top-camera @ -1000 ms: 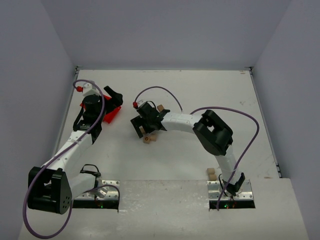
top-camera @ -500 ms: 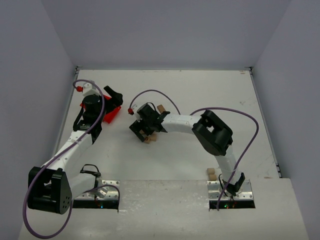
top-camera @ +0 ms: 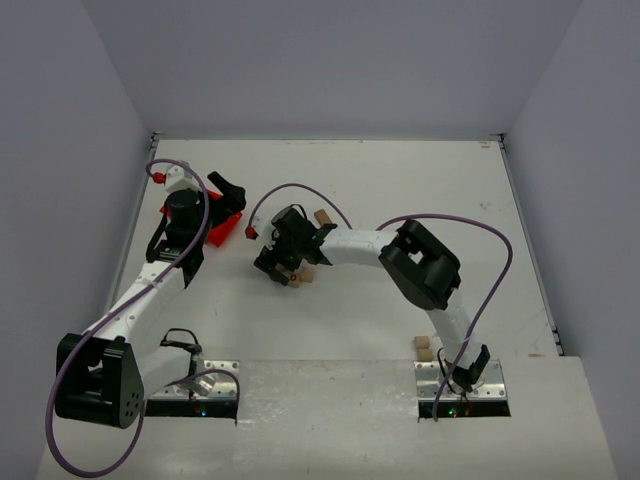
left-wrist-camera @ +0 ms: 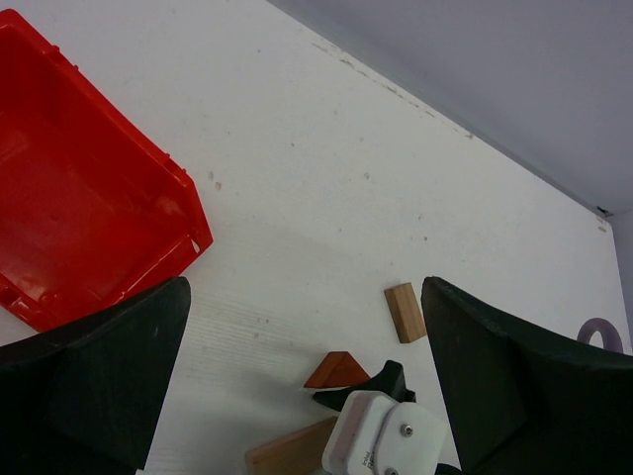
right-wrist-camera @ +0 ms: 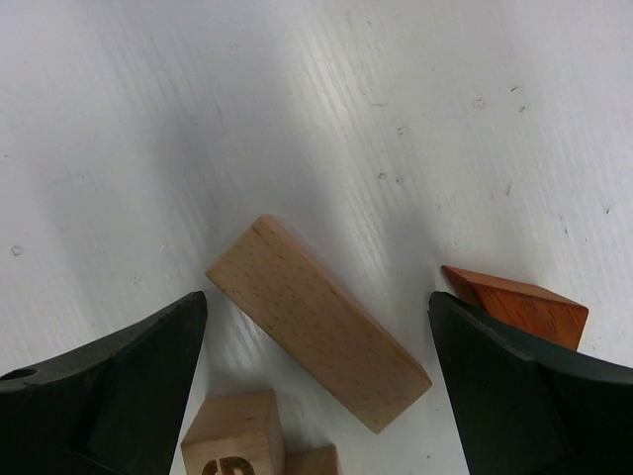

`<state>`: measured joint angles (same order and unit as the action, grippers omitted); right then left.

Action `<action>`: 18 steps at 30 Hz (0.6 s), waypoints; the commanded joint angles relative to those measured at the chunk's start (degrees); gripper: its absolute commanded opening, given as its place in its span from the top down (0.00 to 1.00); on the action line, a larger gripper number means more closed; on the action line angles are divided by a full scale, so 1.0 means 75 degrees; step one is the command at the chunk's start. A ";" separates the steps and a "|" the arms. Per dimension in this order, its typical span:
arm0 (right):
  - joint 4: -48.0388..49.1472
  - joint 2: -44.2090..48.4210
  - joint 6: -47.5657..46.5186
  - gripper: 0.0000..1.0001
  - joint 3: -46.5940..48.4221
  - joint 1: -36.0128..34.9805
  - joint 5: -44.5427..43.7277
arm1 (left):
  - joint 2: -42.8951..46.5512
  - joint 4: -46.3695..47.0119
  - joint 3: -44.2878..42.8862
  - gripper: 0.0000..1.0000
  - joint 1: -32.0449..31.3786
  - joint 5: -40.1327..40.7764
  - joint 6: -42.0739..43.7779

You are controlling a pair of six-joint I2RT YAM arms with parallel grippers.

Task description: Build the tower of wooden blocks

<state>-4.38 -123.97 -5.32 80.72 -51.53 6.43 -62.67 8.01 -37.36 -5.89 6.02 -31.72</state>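
Your right end effector (right-wrist-camera: 316,302) stood wide, straddling the flat plank (right-wrist-camera: 318,324); your left end effector (left-wrist-camera: 305,287) stood wide too.

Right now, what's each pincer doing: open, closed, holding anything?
Left pincer: open, holding nothing.
Right pincer: open, holding nothing, above the plank.

One bin (left-wrist-camera: 79,218), one plank (right-wrist-camera: 316,322), one triangular piece (right-wrist-camera: 519,307), at least three smaller blocks (left-wrist-camera: 406,312).

Lab test cell: plain grey walls (top-camera: 330,60) enclosing white table (top-camera: 400,180)
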 commanded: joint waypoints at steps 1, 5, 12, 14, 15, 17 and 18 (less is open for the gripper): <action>-0.0065 -0.0078 -0.0459 0.20 0.0145 -0.0032 0.0252 | 0.0189 0.0479 0.0072 0.00 0.0035 0.0006 0.0078; 0.0183 0.0299 -0.0403 0.50 -0.0253 -0.0032 0.0331 | 0.0212 0.0479 0.0092 0.00 0.0035 0.0017 0.0080; 0.0150 0.0214 -0.1456 0.69 0.0011 -0.0032 0.0760 | 0.0282 0.0444 0.0118 0.00 0.0035 0.0006 0.0080; 0.0128 0.0124 -0.1839 0.72 0.0226 -0.0032 0.0863 | 0.0305 0.0444 0.0130 0.00 0.0035 0.0006 0.0069; 0.0116 0.0122 -0.1969 0.73 0.0309 -0.0032 0.0899 | 0.0317 0.0444 0.0130 0.00 0.0035 0.0006 0.0069; 0.0116 0.0087 -0.2299 0.80 0.0557 -0.0032 0.1023 | 0.0341 0.0420 0.0139 0.00 0.0035 0.0016 0.0069; 0.0086 0.0107 -0.2481 0.82 0.0639 -0.0022 0.1059 | 0.0361 0.0410 0.0142 0.00 0.0035 0.0047 0.0069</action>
<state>-4.51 -123.72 -16.84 80.79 -51.53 11.88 -61.94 8.19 -36.50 -5.89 6.02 -31.70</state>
